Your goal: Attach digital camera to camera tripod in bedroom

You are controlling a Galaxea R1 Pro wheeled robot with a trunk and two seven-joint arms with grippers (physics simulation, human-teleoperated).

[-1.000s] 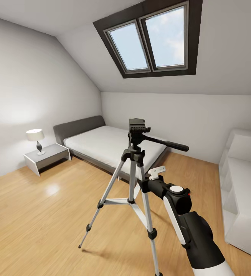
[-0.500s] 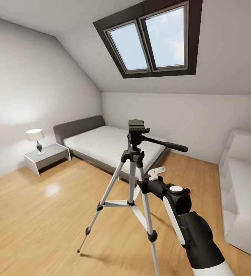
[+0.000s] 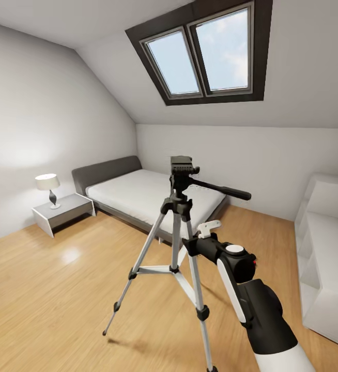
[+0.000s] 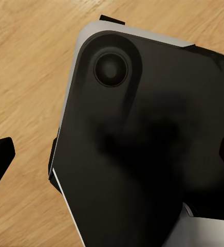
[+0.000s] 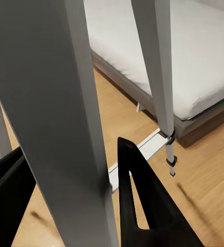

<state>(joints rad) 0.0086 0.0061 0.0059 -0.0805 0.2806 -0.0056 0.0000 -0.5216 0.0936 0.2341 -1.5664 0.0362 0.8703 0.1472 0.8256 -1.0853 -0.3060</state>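
Note:
The camera tripod (image 3: 177,206) is held just off the light wood floor in the middle of the bedroom, with silver legs, a dark head (image 3: 183,168) and a black pan handle pointing right. My right gripper (image 3: 190,243) reaches in from the lower right and is shut on the tripod's near leg. In the right wrist view the black fingers (image 5: 137,200) sit on either side of that grey leg (image 5: 55,103). My left gripper (image 4: 112,154) is open, its dark fingertips wide apart in front of a black part of the robot's body. The digital camera is out of view.
A grey bed (image 3: 138,194) with a white mattress lies behind the tripod. A grey nightstand (image 3: 65,209) with a lamp (image 3: 48,183) stands at the left wall. White shelving (image 3: 326,248) lines the right wall. A skylight (image 3: 205,51) sits in the sloped ceiling.
The tripod and my right arm have shifted slightly left together, with the tripod's head a little higher. The room's background has not moved.

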